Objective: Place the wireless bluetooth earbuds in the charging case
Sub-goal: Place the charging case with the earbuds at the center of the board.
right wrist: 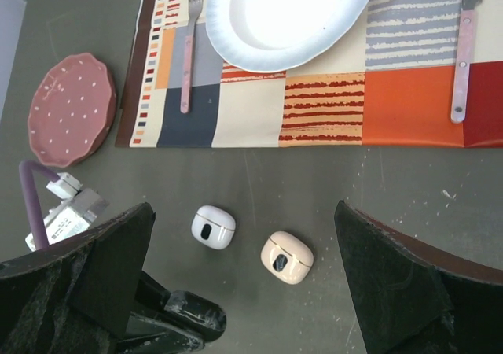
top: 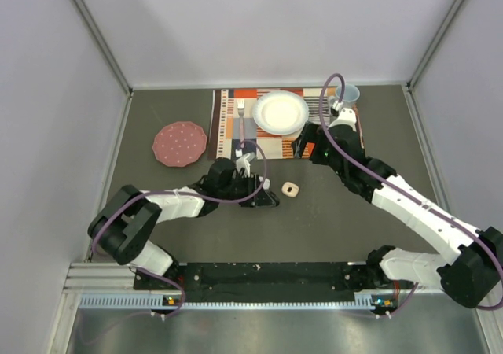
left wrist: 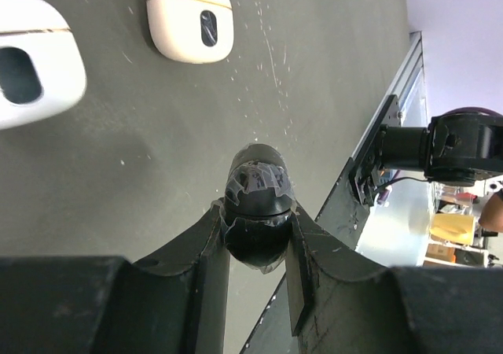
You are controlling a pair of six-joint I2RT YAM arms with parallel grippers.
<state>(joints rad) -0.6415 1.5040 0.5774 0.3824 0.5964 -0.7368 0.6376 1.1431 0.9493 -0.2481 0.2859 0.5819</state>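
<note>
Fingers [left wrist: 196, 252] of the left hand [left wrist: 259, 216] clamp a black glossy egg-shaped charging case [left wrist: 258, 182] at lower centre of the wrist view, its long axis pointing up-frame, away from the palm. Beyond it, a white rounded case [right wrist: 213, 226] and a pale pink case [right wrist: 287, 257] lie shut on the grey worktop [right wrist: 377, 181], contents hidden. The right hand [right wrist: 242, 208] hangs wide above them. Farthest, a white plate [right wrist: 283, 16] sits on a striped placemat [right wrist: 330, 102].
</note>
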